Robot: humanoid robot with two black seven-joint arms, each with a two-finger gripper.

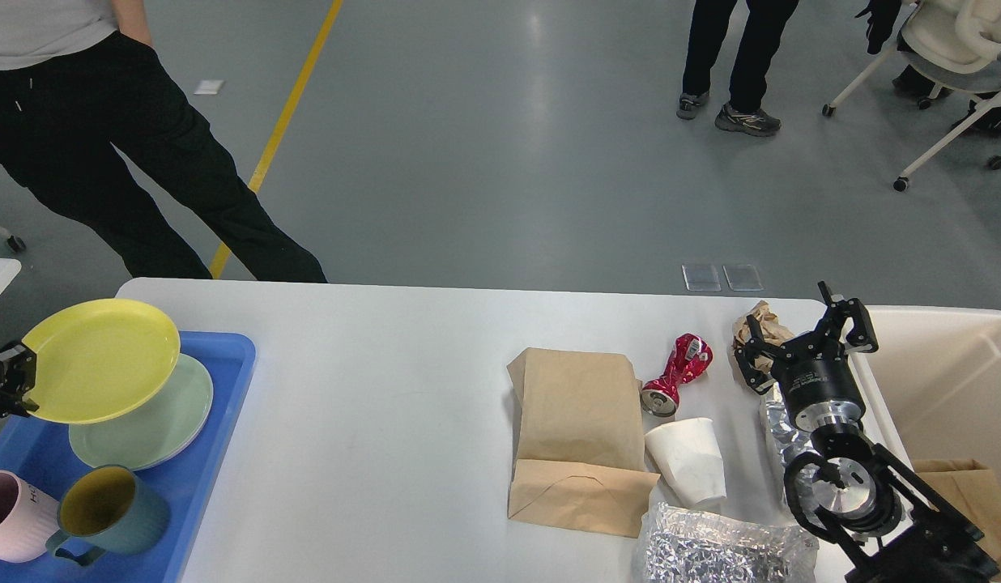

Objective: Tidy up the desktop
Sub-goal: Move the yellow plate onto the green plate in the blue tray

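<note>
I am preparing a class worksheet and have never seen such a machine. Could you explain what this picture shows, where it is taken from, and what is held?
The view looks down from a humanoid robot's head. Its left gripper, at the left edge, is shut on a round yellow plastic plate over a pale green plate in a blue plastic tray. Its right gripper hangs open and empty. On the large white desktop lie a brown paper bag, a crushed red can, a white paper cup and crumpled foil.

Tray (217, 453) left on desktop (371, 405); bag (577, 429), can (675, 374), cup (688, 461) right; bin (946, 380) beyond.
</note>
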